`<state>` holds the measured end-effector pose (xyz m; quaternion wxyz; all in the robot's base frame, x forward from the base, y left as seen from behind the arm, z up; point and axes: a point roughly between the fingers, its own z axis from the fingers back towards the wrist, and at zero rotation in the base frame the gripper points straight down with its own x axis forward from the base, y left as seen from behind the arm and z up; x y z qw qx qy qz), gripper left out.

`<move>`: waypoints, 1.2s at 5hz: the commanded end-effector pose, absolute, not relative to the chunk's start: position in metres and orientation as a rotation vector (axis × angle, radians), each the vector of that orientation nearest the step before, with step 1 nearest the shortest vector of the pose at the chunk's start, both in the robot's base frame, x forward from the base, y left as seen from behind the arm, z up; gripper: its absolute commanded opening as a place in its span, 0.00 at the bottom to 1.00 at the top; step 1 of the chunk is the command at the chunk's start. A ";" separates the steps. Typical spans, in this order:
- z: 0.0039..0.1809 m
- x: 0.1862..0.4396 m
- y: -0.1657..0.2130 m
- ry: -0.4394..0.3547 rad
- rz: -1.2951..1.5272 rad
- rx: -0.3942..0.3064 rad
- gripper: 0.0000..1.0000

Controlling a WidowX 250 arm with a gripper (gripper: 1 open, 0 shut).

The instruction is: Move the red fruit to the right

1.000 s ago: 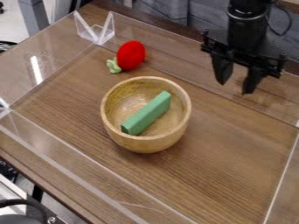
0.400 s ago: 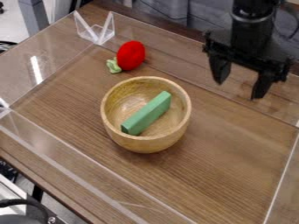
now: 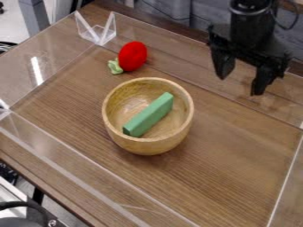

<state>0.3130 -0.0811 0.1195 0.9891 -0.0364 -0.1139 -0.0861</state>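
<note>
The red fruit [image 3: 131, 55] is a small bright red toy with a light green leafy cap on its left side. It lies on the wooden table [image 3: 225, 168] at the back left, just behind the wooden bowl [image 3: 148, 116]. My black gripper [image 3: 242, 77] hangs at the back right, well to the right of the fruit and apart from it. Its fingers point down and stand open with nothing between them.
The wooden bowl holds a green rectangular block [image 3: 151, 114] lying tilted inside. Clear acrylic walls [image 3: 48, 62] surround the tabletop, with a clear bracket [image 3: 97, 29] at the back left corner.
The gripper has opened a little wider and shifted slightly up and toward the back. The fruit, bowl and block have not moved.
</note>
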 end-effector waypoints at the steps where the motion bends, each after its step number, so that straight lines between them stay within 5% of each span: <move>1: 0.121 0.315 -0.077 -0.271 -0.170 -0.075 1.00; 4: 0.109 0.309 -0.085 -0.277 -0.125 -0.082 1.00; 5: 0.107 0.308 -0.095 -0.276 -0.100 -0.082 0.00; 6: 0.110 0.308 -0.077 -0.270 -0.084 -0.089 1.00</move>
